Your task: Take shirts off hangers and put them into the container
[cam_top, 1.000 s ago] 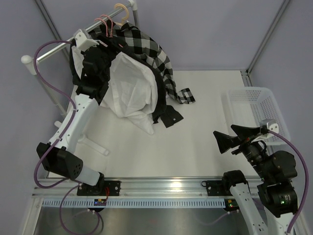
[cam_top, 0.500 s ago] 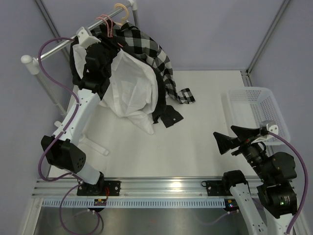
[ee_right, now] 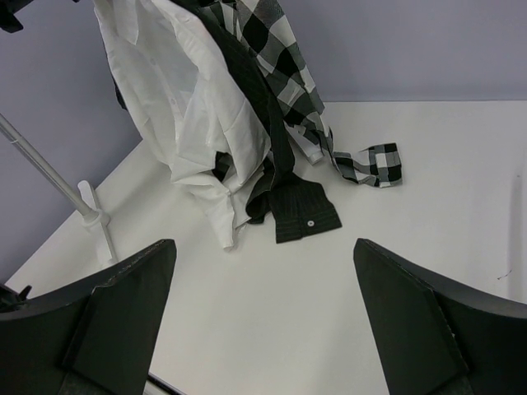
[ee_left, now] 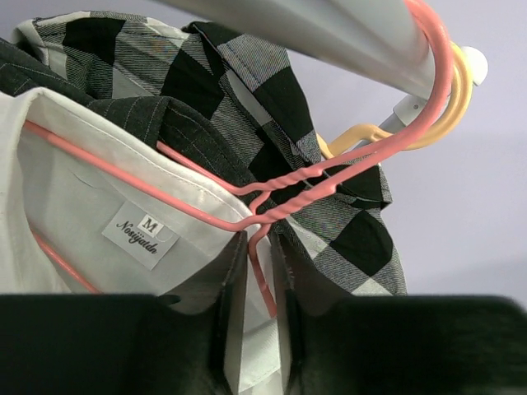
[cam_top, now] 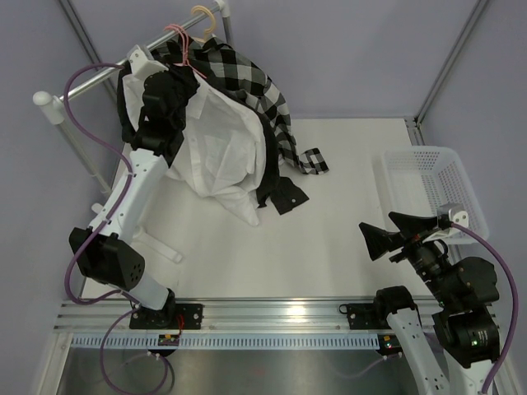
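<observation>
Close to my base on the right, my right gripper point(cam_top: 377, 222) hangs high over the table point(cam_top: 329, 255), fingers spread wide apart. Just beyond it, at the table's right edge, sits the white lattice container point(cam_top: 422, 151). Farther off on the left, all three shirts hang bunched together. The white shirt point(cam_top: 218, 152) is in front and the dark striped shirt point(cam_top: 276, 185) behind it, with the checked shirt point(cam_top: 247, 78) farthest; two cuffs trail onto the table. Up at the collars, my left gripper point(ee_left: 258, 271) has its fingers close together either side of the pink hanger point(ee_left: 346, 169) wire, below its twisted neck. Whether they pinch it I cannot tell. Its hook and the beige hanger point(ee_left: 445, 123) loop over the rail point(ee_left: 329, 33).
</observation>
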Robot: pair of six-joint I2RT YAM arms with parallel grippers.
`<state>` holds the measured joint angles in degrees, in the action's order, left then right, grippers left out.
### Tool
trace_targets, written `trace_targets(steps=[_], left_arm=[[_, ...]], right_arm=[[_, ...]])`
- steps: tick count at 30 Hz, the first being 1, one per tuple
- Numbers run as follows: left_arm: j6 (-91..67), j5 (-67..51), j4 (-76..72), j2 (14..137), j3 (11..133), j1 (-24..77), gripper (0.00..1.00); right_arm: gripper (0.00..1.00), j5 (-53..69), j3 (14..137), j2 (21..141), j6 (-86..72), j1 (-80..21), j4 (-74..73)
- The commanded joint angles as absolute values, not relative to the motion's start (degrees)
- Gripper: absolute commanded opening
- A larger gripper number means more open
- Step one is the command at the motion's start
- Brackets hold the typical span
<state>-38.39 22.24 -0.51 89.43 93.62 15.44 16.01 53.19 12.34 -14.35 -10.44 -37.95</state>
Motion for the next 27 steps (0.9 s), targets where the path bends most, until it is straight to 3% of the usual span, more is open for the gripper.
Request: trace_targets(steps=[1,16,20,27], left_arm=[[-40.8,21.9,-4.5,86.9,94.6,14.5,0.18],[-41.1,19.6,-2.5,78.1,91.0,14.3,0.17],[-41.4,17.1,-1.5,75.6,90.7,14.3,0.07],[-41.8,13.0,2.5,70.5,90.3,14.3,0.00]], right_arm=[[0.99,15.9,53.0,11.6,-14.0,-10.7,-37.5],[1.00,15.6,52.6,10.4,-14.0,-10.7,-37.4],[0.99,15.4,52.5,10.0,-14.1,-10.7,-37.4],[1.00,15.5,52.4,9.8,-14.1,-10.7,-37.4]])
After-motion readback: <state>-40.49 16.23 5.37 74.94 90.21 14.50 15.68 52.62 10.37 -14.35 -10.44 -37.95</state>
